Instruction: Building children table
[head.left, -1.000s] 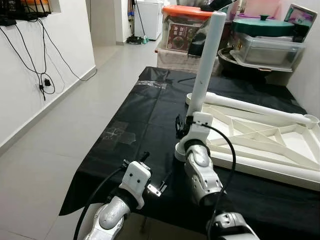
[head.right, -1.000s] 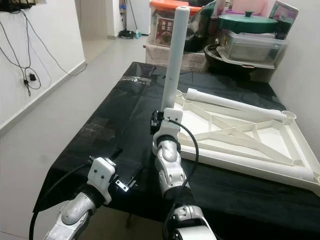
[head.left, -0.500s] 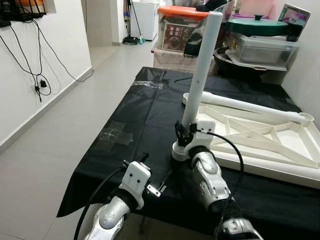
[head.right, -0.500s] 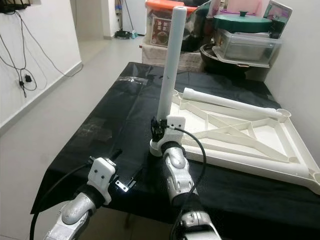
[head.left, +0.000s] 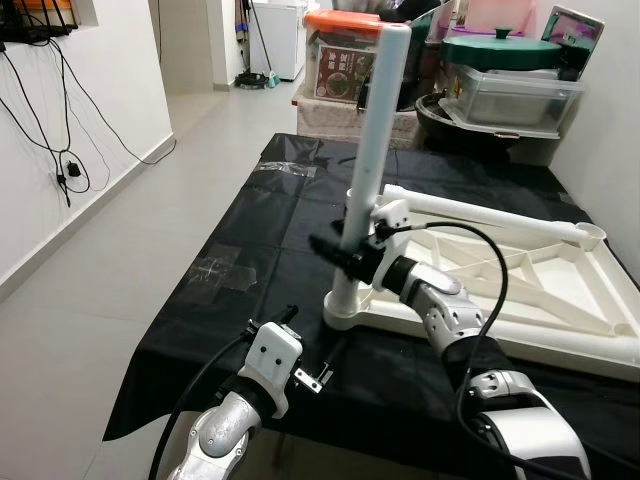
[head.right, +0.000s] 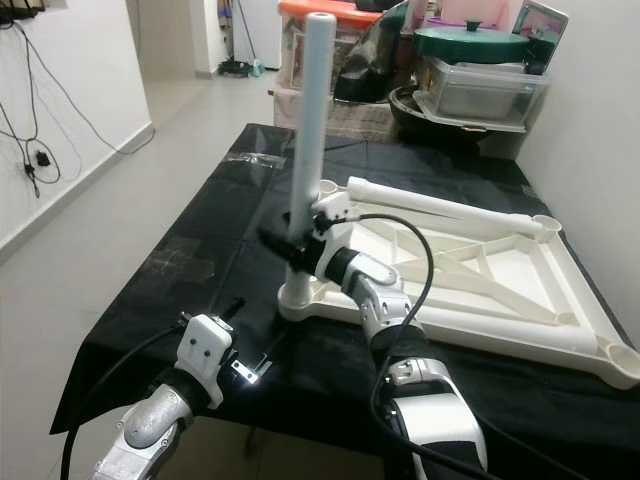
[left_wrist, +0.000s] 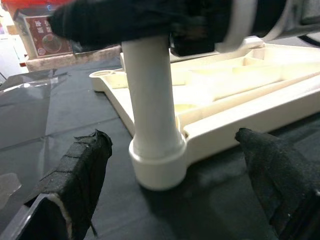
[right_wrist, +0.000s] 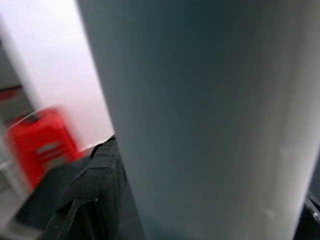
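The right gripper (head.left: 340, 250) is open around the white table leg (head.left: 368, 150) low on its shaft, just above the corner socket (head.left: 341, 313) where the leg stands upright at the near-left corner of the upturned white tabletop (head.left: 520, 275). The left gripper (left_wrist: 175, 190) hangs near the table's front edge, fingers (left_wrist: 75, 175) spread wide apart and holding nothing, aimed at that socket. The leg looks like hollow plastic: probably light, stiff and smooth, so a low grip near the base should steady it best against tipping. A black cloth (head.left: 260, 250) covers the work table; storage boxes (head.left: 345, 65) and a green-lidded pot (head.left: 510, 50) crowd the far end, with pale tiled floor (head.left: 100, 300) on the left.
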